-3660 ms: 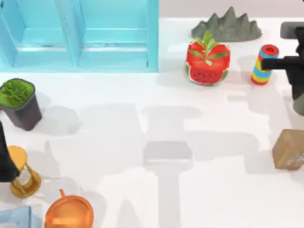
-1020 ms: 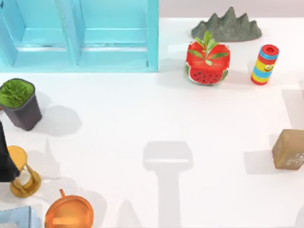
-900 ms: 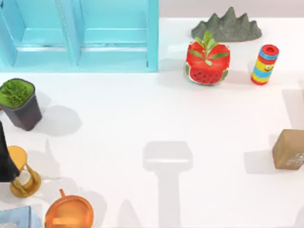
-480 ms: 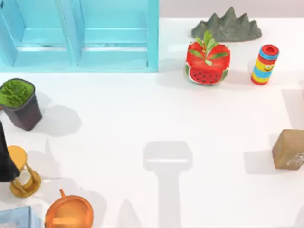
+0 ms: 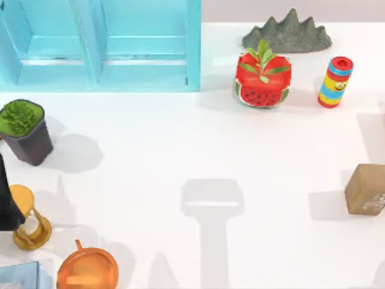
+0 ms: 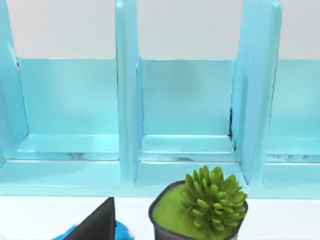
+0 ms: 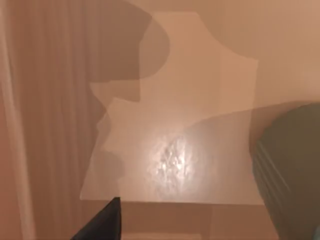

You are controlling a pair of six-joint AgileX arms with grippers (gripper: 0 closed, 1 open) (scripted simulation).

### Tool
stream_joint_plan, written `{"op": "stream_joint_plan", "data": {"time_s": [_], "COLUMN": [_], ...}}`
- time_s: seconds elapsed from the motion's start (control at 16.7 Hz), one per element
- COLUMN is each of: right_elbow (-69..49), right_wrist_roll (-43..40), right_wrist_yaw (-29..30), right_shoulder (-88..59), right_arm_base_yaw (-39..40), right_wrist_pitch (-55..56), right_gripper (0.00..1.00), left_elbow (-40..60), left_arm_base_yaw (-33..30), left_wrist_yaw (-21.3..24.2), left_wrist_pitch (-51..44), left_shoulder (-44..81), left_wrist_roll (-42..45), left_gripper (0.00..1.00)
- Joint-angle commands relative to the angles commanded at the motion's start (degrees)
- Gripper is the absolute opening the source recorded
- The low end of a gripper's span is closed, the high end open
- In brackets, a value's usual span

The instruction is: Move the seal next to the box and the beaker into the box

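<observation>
Seal: you see the seal (image 5: 364,189) on the worktop (image 5: 192,150) at its far right edge, its face with the whitish marks turned toward the near side. It stands by itself, well apart from the striped cylinder (image 5: 334,82) and the watermelon planter (image 5: 262,81) behind it.
Beaker: in the right wrist view the beaker (image 7: 290,170) sits on a tan-brown surface (image 7: 200,75) with a pale glossy patch. It lies off to one side, apart from the dark tip of the right gripper (image 7: 102,224).
Right jaws: you cannot tell whether they are spread or pressed together.
Left arm: the left arm (image 5: 5,198) is parked at the worktop's left edge, just beside the orange hourglass (image 5: 29,220).
Left gripper: its dark tip (image 6: 97,222) points at the blue shelf unit (image 6: 125,100), with the dark pot with a green plant (image 6: 205,210) near it.
Left jaws: you cannot tell their state either.
Other things: a grey rock model (image 5: 287,31) stands at the back right and an orange round dish (image 5: 87,268) at the near left.
</observation>
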State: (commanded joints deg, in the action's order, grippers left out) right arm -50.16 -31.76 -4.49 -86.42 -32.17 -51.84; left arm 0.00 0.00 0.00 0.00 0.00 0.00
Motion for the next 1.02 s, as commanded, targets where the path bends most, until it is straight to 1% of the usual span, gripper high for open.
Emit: {"op": "stream_joint_plan", "data": {"time_s": [0.3,0.78,1.02], "right_elbow": [-6.91,-17.71,-19.23], "right_wrist_roll": [-0.06,0.78,-0.36], "right_wrist_yaw": [2.09,-0.17,-0.07], "right_shoulder": [3.24,5.44,4.22], "right_arm_base_yaw": [0.54,-0.92,-0.35], "right_wrist_pitch": [-6.49,-21.31,-23.58], "right_gripper": [1.0,1.0,1.0], "left_elbow": [0.0,0.0,0.0], "left_arm_base_yaw": [0.0,0.0,0.0], "left_wrist_yaw": [0.0,0.0,0.0], "left_wrist_pitch": [0.0,0.0,0.0], "left_shoulder": [0.0,0.0,0.0], "left_wrist_roll": [0.0,0.0,0.0], "left_gripper": [1.0,1.0,1.0]}}
